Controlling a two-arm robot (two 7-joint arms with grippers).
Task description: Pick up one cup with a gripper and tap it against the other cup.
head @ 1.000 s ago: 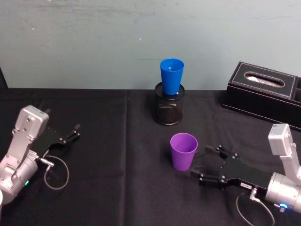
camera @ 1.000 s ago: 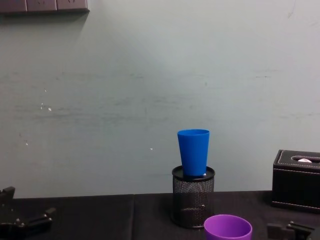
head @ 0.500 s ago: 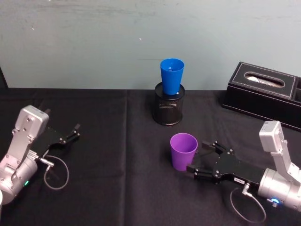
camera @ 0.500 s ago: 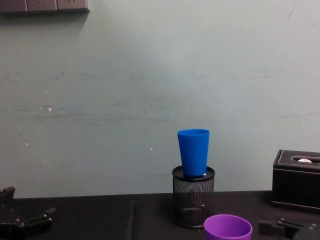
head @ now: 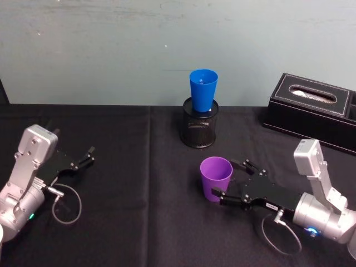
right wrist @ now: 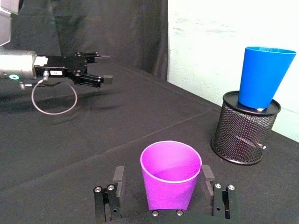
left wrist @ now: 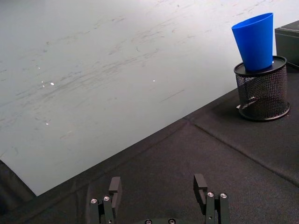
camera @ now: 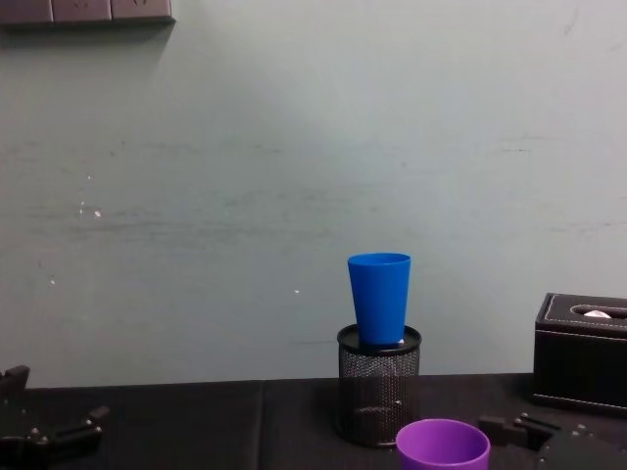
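One purple cup inside right tool; one blue cup.

Two plastic tumblers in all, one purple cup, one blue cup, one black mesh pen holder, one black tissue box, two black grippers, left gripper, right gripper, one black-covered table

Head looks down, chest low and level, wrists close, all share blue cup
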